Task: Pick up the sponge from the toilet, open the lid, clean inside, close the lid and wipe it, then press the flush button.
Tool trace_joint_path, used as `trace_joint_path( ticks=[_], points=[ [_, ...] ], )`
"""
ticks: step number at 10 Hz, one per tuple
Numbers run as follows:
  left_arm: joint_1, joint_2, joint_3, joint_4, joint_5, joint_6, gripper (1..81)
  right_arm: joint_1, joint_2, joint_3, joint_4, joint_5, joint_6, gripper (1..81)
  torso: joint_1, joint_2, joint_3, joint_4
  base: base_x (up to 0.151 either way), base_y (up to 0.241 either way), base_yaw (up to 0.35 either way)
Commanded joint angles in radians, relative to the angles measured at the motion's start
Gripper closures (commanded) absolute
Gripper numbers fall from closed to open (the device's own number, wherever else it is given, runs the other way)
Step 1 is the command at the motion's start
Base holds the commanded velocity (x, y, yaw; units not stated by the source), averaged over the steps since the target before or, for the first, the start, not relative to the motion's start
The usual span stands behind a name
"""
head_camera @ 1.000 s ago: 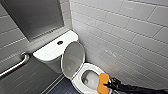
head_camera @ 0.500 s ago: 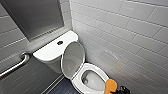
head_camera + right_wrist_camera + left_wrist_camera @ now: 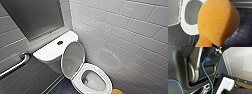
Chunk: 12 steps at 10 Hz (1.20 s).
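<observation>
From the head view, the toilet (image 3: 53, 53) stood in a tiled corner with the lid (image 3: 73, 58) already raised and leaning back against the tank. The white seat ring (image 3: 93, 80) lay down around the open bowl. The flush button (image 3: 60, 42) sat in the middle of the tank top, well beyond the claw's reach. A steel grab bar (image 3: 15, 66) ran along the far wall. The sponge (image 3: 117, 91) showed as an orange edge just beside the front of the seat ring, above the dark floor (image 3: 62, 88).

In the left wrist view, a blue cable (image 3: 206, 70) trailed across the robot's own dark body. I could not tell whether the left claw (image 3: 233, 87) was open or closed.

In the right wrist view, the sponge loomed large: thick orange-yellow foam, pitted with small pores and rounded at the edges. It was pinched to a narrow waist at its near end. I judged that pinch to be the right claw closed on it. The bowl lay ahead of that claw, past the foam, and the lid stood farther off again.

Cleaning inside looked like the step in hand. It would go best with the grip kept firm. The foam's broad free end should be carried over the seat ring and pressed against the bowl's inner wall, staying clear of the upright lid so it did not fall.
</observation>
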Motion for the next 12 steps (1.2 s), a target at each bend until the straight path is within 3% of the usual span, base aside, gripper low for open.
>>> trace_joint_path(
  ticks=[1,3,6,12],
  points=[
    [0.022,-0.008,0.034,0.006,0.106,0.022,1.0,0.043,-0.177,0.185,-0.008,0.011,-0.004,81.1,0.0,0.0,0.0,0.0,0.0,0.0,0.0],
    [0.02,-0.002,0.03,0.006,0.106,0.024,1.0,0.138,-0.193,0.228,-0.009,-0.002,-0.004,81.1,0.0,0.0,0.0,0.0,0.0,0.0,0.0],
    [0.019,0.001,0.03,0.006,0.085,0.024,1.0,0.343,-0.104,0.194,-0.008,-0.15,-0.004,81.1,0.0,0.0,0.0,0.0,0.0,0.0,0.0],
    [0.017,0.004,0.01,-0.011,0.083,0.019,1.0,0.615,0.324,-0.259,-0.037,-0.392,-0.004,81.1,0.0,0.0,0.0,0.0,0.0,0.0,0.0]
  ],
)
